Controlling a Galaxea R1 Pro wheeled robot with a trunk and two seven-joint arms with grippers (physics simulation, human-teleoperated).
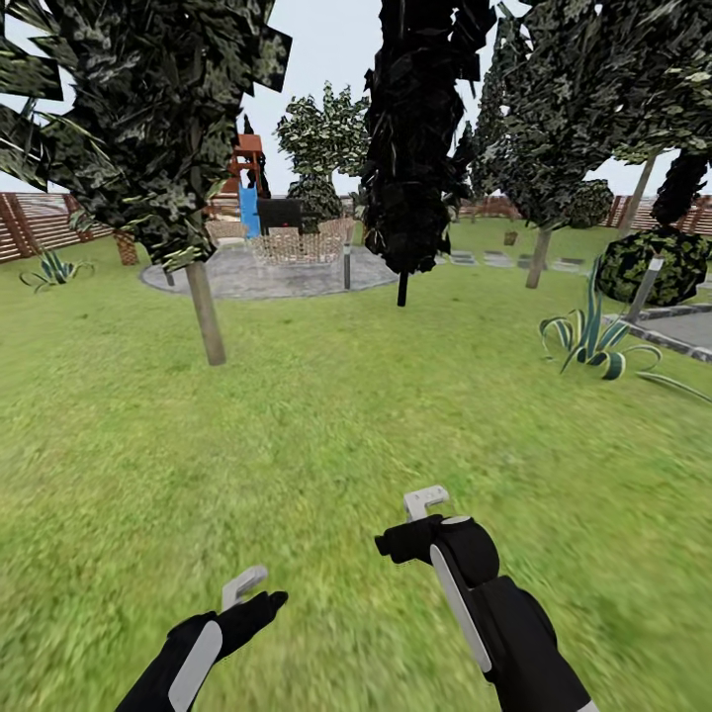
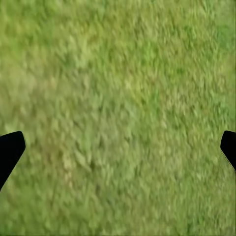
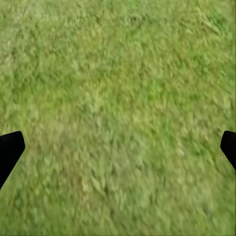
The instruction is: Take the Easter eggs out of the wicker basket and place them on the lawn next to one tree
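Wrist views show each pincer, left and right, spread wide, empty above lawn.

Slatted fence, paved circle, trees.

Lawn blurred nearby; tree crown cut off.
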